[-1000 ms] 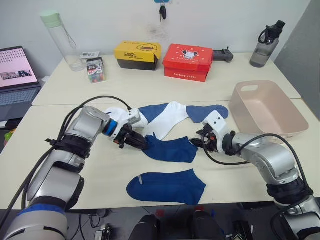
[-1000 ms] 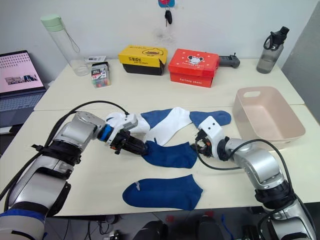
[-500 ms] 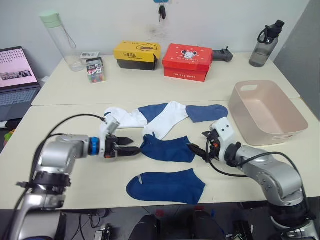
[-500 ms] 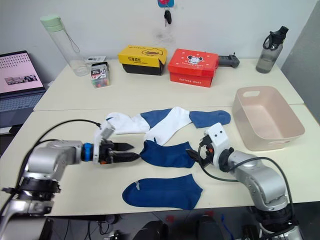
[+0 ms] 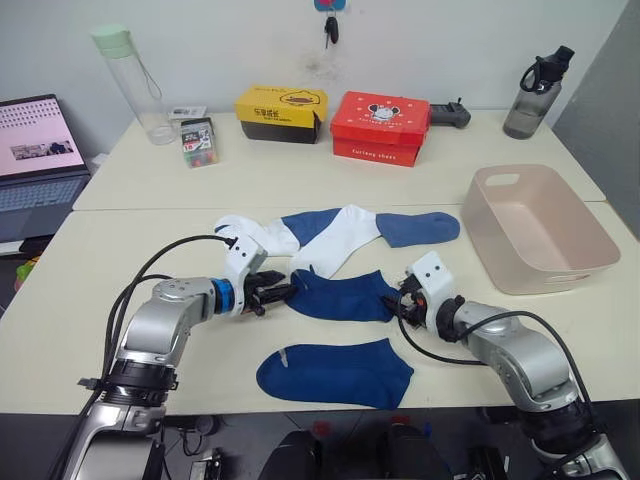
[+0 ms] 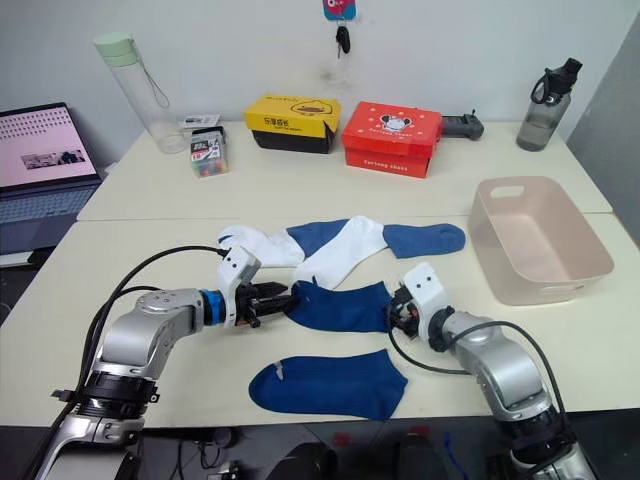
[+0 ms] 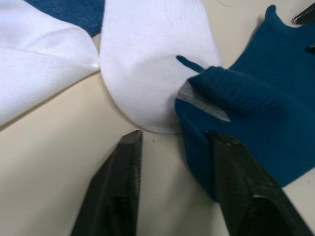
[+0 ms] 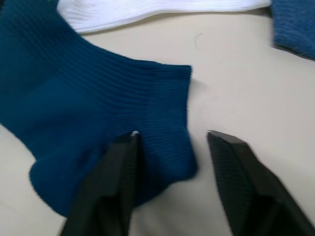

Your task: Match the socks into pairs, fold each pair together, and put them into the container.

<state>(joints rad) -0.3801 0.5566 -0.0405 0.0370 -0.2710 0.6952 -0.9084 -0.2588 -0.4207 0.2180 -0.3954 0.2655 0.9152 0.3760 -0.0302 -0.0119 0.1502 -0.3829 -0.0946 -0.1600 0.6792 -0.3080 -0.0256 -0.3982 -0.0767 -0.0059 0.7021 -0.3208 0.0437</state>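
Since half a second ago, both grippers have moved back in on the navy sock (image 5: 340, 297) lying mid-table, so lifting it onto the other navy sock (image 5: 335, 372) by the front edge looks imminent. The left gripper (image 7: 174, 140) and the right gripper (image 8: 170, 142), both spread, straddle its opposite ends. The container (image 5: 590, 262) waits empty at the right edge.
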